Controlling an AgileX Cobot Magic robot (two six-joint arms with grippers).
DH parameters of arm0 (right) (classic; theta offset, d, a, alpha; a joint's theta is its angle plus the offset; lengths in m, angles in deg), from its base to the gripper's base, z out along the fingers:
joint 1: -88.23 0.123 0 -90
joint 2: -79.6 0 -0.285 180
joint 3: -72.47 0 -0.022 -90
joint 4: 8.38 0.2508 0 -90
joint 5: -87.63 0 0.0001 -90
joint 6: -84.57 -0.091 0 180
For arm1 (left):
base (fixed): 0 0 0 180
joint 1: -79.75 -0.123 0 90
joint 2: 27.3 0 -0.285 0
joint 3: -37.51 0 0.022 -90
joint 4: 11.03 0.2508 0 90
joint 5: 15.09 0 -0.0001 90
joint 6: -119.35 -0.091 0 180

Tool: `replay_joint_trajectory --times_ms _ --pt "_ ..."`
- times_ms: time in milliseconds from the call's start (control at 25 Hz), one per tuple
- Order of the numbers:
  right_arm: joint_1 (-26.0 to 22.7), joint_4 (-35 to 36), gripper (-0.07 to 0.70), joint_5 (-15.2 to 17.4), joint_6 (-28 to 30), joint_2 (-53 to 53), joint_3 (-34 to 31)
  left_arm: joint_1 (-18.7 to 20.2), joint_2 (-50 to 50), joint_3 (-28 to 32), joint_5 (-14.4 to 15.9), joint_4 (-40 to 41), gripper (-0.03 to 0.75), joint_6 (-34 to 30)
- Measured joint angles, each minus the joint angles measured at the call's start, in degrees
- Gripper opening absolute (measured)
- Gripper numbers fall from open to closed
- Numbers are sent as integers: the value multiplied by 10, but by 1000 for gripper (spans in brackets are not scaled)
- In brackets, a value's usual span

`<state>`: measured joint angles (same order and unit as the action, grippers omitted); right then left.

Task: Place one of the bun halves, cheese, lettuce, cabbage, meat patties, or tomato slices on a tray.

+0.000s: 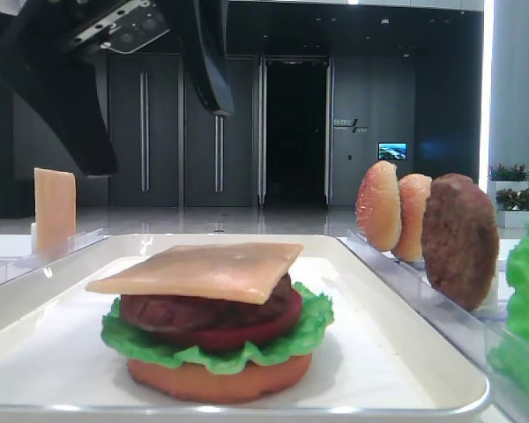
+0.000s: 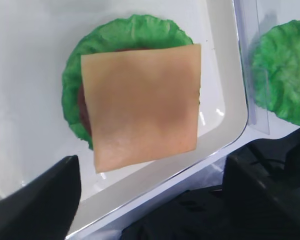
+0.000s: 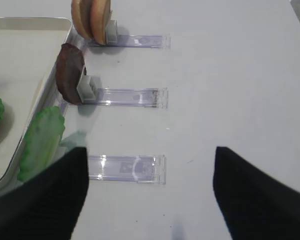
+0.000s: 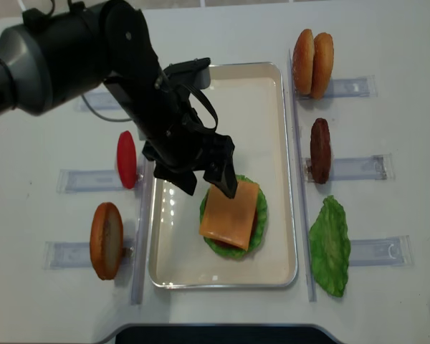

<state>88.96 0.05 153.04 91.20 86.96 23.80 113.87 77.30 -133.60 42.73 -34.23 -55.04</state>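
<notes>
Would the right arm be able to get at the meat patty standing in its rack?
Probably yes: the meat patty stands upright with bare table beside it, and the right gripper hangs open nearby.

Distant wall sign [image 1: 348, 125], seemingly illegible

Behind the white tabletop [image 4: 416, 301] stands a dark panelled wall [image 1: 159, 123] with tall double doors [image 1: 295, 132], the gap between them black. A small lit screen [image 1: 391, 151] glows at right. Potted plants [image 1: 511, 173] sit by a bright strip of light [image 1: 488, 88]. The floor [image 1: 203, 220] gleams grey.
</notes>
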Motion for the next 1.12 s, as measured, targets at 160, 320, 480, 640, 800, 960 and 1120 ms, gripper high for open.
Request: replay_joint_trajectory --times_ms 160,320,480,640,800,960,1120 --pt "0 0 524 0 0 0 0 0 0 -42 60 42 681 20" --pt "0 0 524 0 0 0 0 0 0 -80 109 81 681 39" --pt "0 0 524 0 0 0 0 0 0 -98 117 109 681 53" --pt "0 0 524 0 0 0 0 0 -3 -98 117 113 681 54" --pt "0 0 524 0 0 0 0 0 -16 -98 118 124 681 59" --pt "0 0 524 0 0 0 0 0 -27 -98 119 146 681 66" --pt "0 0 524 0 0 0 0 0 -36 -98 119 173 681 75"
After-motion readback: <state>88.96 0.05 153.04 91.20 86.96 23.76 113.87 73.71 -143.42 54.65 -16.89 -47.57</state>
